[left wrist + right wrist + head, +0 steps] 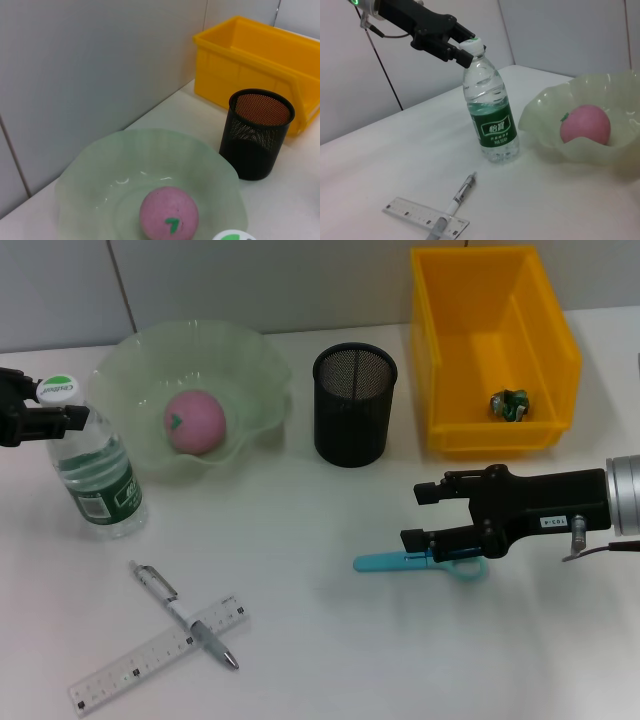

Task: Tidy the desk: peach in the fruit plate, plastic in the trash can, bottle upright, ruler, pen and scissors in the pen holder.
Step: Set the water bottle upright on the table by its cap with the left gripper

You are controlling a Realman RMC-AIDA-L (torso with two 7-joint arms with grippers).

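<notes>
The pink peach (195, 422) lies in the green fruit plate (262, 375). The bottle (102, 468) stands upright on the table left of the plate. My left gripper (48, 405) holds it at the neck just under the white cap (471, 45). The teal scissors (385, 562) lie flat right of centre. My right gripper (418, 515) hovers open just over their handle end. The pen (185, 615) lies crossed over the ruler (160, 652) at the front left. The black mesh pen holder (354, 405) stands at the middle back. Crumpled plastic (508, 405) sits in the yellow trash can (440, 350).
The trash can stands just right of the pen holder at the back. The wall runs close behind the plate and the can. Bare table lies between the pen and the scissors.
</notes>
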